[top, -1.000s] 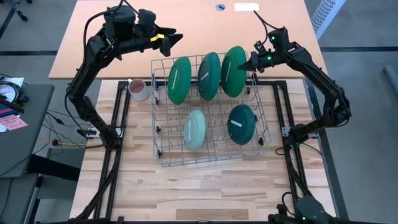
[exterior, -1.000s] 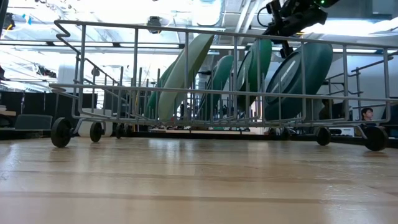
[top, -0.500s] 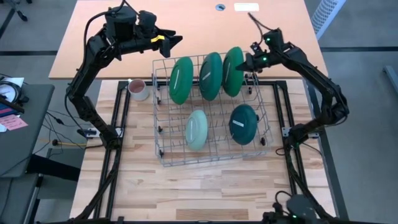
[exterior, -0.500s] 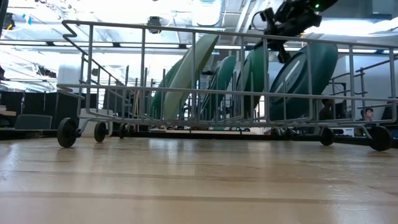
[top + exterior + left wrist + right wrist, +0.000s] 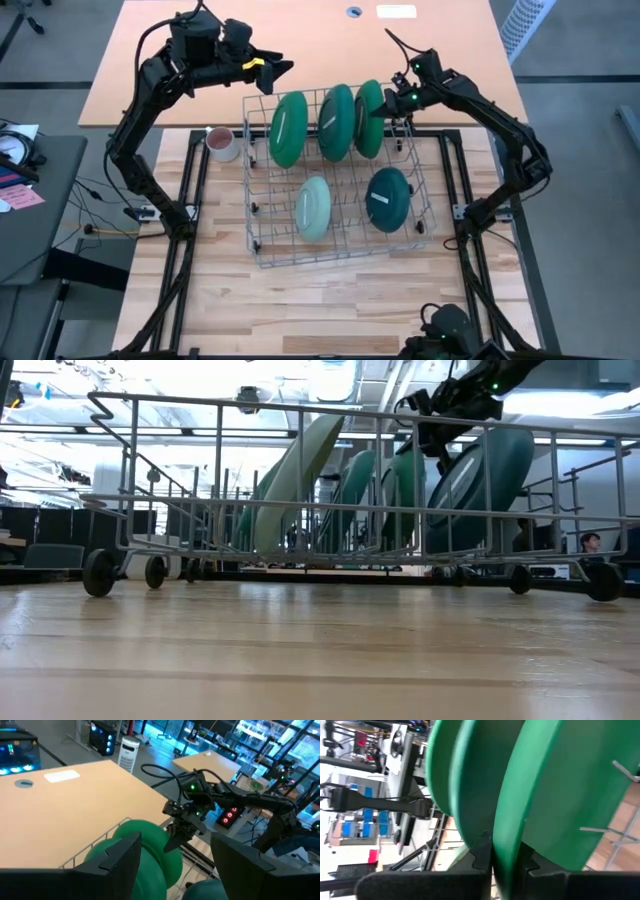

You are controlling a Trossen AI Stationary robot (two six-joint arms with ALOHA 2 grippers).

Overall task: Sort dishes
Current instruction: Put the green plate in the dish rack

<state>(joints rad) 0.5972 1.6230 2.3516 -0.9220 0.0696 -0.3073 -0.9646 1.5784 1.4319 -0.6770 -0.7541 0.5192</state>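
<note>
Three large dark green plates stand on edge in the far row of a wire rack (image 5: 262,180): left (image 5: 288,128), middle (image 5: 336,122), right (image 5: 368,120). A teal plate (image 5: 388,200) and a pale mint plate (image 5: 314,208) stand in the near row. My right gripper (image 5: 389,103) is shut on the right green plate. It also shows in the low view (image 5: 436,436). My left gripper (image 5: 279,68) hangs open and empty above the rack's far left corner. My right gripper pinches the right green plate's rim (image 5: 503,851) between its two fingers (image 5: 479,854), one on each face. It holds the plate's upper right edge (image 5: 383,100). The fingers come from the table's right, slanting down. The plate stands on edge, its lower part in the rack.
A small pinkish-white mug (image 5: 222,143) stands on the table left of the rack. The rack has small wheels (image 5: 98,572) on the wooden tabletop. A tan tabletop (image 5: 320,40) lies beyond the rack. Dark frame rails (image 5: 190,200) run along both sides.
My right gripper has gone toward the table's left edge with the right green plate's top. The plate has gone down into the rack, its lower edge going down with it. The rack has shifted a little to the right and come back.
</note>
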